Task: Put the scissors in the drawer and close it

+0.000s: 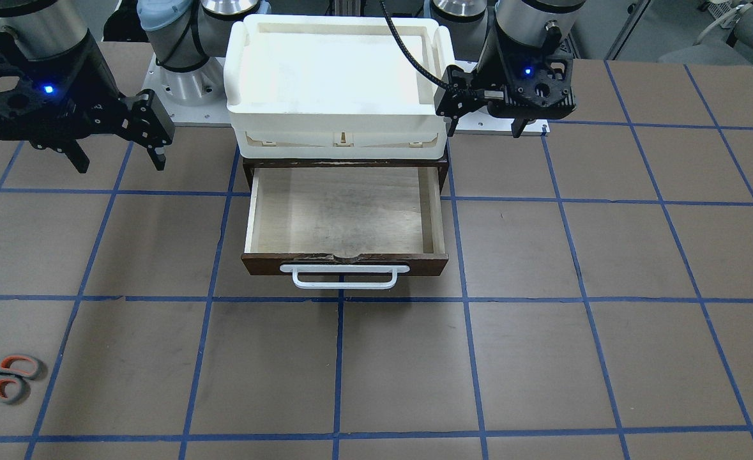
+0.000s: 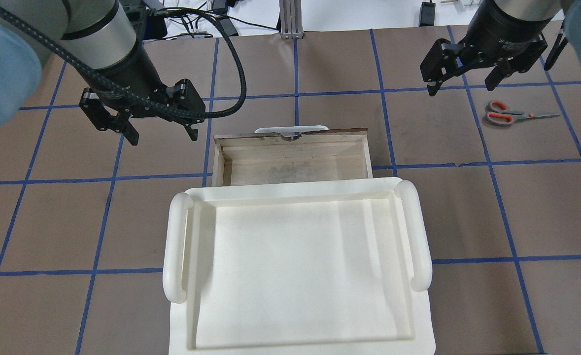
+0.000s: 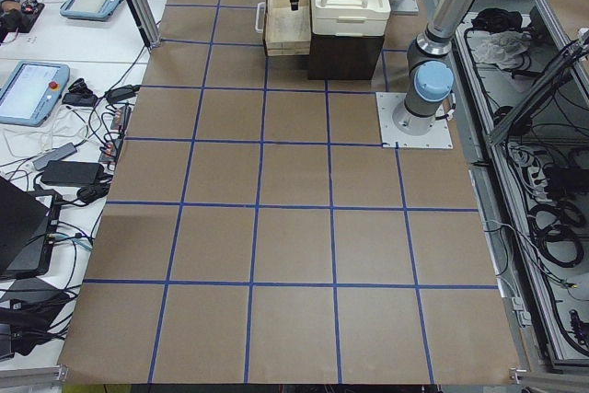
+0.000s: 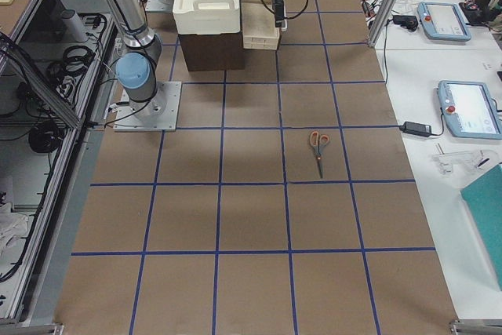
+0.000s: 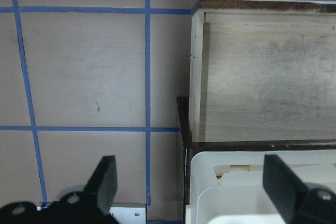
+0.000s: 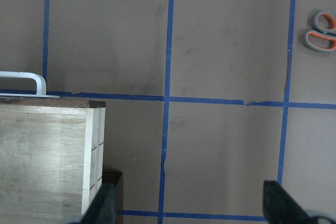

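- Overhead exterior view is showing the scissors (image 2: pixel 517 116) lying flat on the table (image 2: pixel 320 74), well apart from the drawer (image 2: pixel 329 132), off to its right-arm side and a little beyond its dark front, blades pointing away from the drawer.
- The drawer is standing pulled out and showing nothing inside, its white bar handle (image 1: pixel 344 276) facing away from the robot, with the white plastic tray (image 2: pixel 177 246) sitting on the cabinet behind it.
- The right gripper (image 2: pixel 461 90) is hanging above the table between the drawer and the scissors, nearer the drawer, fingers spread wide and carrying nothing.
- The left gripper (image 2: pixel 163 138) is hovering just beside the drawer's opposite front corner, likewise spread wide and carrying nothing.
- The scissors are likely going to feel light and stiff. Being thin and lying flat, they are leaving little height to pinch, and the bare blades are probably going to slip.
- The best hold is looking like the neck by the pivot, where the grey-and-orange loop handles begin, pinched across the width from straight above.
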Controlling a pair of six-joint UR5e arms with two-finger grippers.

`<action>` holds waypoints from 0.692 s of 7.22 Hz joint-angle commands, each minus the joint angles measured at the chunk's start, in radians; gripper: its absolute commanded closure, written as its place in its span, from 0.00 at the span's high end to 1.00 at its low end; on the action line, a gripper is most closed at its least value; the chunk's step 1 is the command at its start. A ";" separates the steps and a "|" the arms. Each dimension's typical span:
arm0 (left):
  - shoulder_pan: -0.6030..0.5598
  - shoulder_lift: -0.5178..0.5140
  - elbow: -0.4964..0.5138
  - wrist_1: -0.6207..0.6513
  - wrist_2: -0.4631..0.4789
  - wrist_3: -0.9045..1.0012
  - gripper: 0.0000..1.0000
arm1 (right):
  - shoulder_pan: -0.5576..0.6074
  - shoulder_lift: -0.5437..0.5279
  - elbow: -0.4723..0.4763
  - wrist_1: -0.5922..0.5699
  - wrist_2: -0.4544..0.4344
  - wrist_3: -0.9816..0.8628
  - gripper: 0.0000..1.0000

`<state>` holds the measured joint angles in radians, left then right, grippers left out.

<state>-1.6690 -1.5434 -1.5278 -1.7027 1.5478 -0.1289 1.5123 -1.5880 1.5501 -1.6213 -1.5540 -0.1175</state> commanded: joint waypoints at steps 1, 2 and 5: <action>0.000 -0.001 0.000 0.000 0.000 0.000 1.00 | -0.003 0.000 0.001 0.003 0.003 -0.019 1.00; 0.002 -0.001 0.000 0.000 0.000 0.000 1.00 | -0.003 0.000 0.001 0.000 0.006 -0.071 1.00; 0.000 0.000 0.000 -0.002 0.000 0.000 1.00 | -0.056 0.017 0.001 -0.020 0.009 -0.315 1.00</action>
<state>-1.6686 -1.5434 -1.5278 -1.7041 1.5478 -0.1289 1.4910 -1.5816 1.5513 -1.6333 -1.5517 -0.2991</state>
